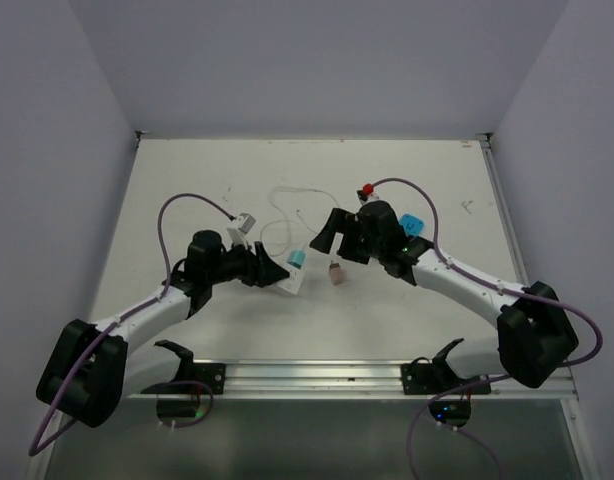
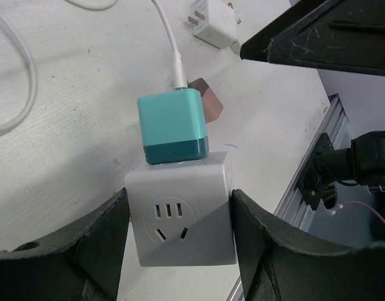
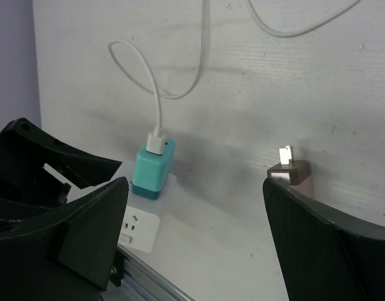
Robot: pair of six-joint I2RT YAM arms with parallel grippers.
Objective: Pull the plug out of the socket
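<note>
The white cube socket [image 2: 183, 213] is held above the table with a teal plug [image 2: 174, 125] seated in its far face; a white cable [image 2: 170, 44] runs from the plug. My left gripper [image 2: 180, 251] is shut on the socket, with one finger pressing each side. In the top view the socket [image 1: 290, 283] and teal plug [image 1: 296, 260] sit at the left gripper's [image 1: 275, 273] tip. My right gripper [image 1: 337, 240] is open and empty, hovering just behind and to the right of the plug. The right wrist view shows the teal plug [image 3: 153, 166] and socket [image 3: 141, 229] ahead on the left, outside its wide jaws [image 3: 195, 232].
A pink-brown plug [image 1: 336, 273] stands just right of the socket, also seen by the right finger [image 3: 293, 172]. A white flat plug [image 2: 214, 22] and a blue plug [image 1: 414, 224] lie around. The aluminium rail [image 1: 317, 375] runs along the near edge.
</note>
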